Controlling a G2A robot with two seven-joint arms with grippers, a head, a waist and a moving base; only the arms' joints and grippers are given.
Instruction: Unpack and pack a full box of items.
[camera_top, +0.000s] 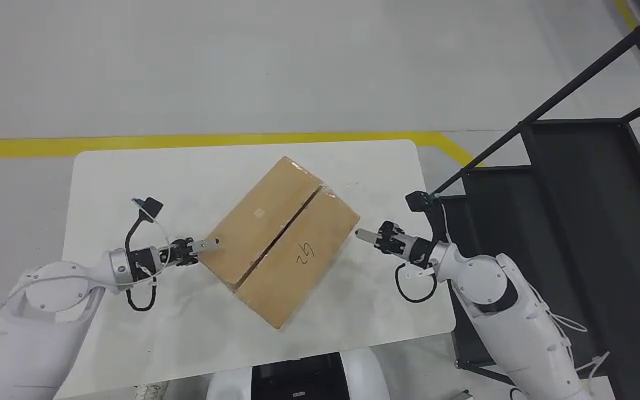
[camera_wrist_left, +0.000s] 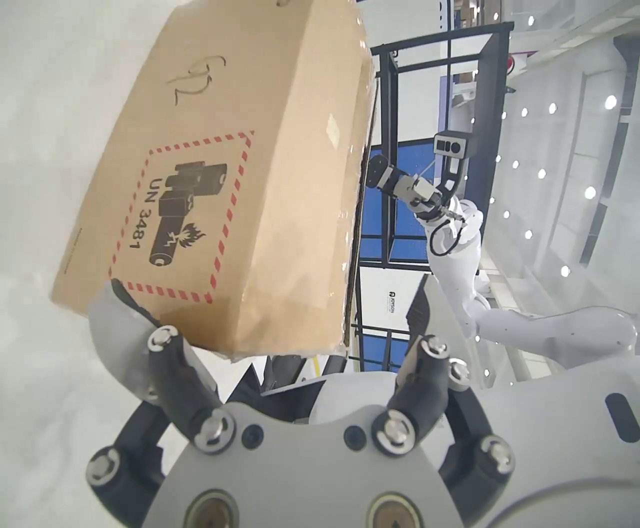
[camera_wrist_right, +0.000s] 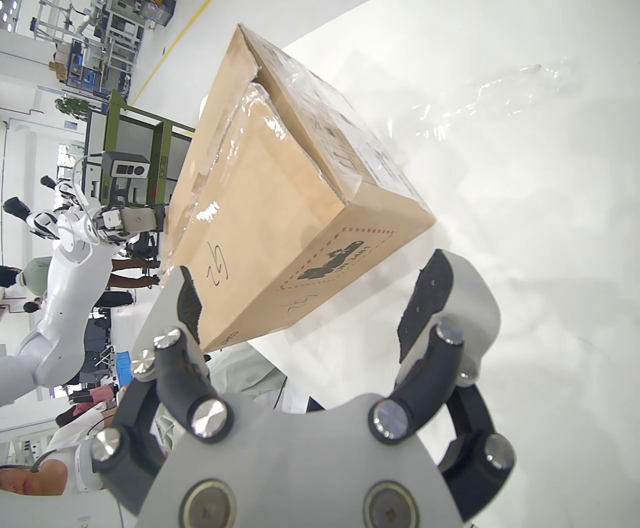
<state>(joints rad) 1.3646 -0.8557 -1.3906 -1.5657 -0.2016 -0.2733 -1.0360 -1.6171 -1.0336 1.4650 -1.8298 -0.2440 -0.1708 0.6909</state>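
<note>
Since the closed box lies askew mid-way across the bench and is likely full, I'd judge it stiff and heavy, its tape slick. The left claw and right claw gape wide at opposite ends; squeeze bare cardboard there.

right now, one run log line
box: closed, taped, on table | left tool: open at box end | right tool: open, near other end

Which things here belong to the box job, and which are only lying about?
Job: cardboard box, closed; left gripper, open at one end; right gripper, open near the other.
Lying about: clear film scrap on the table; black stairs; yellow floor line.
</note>
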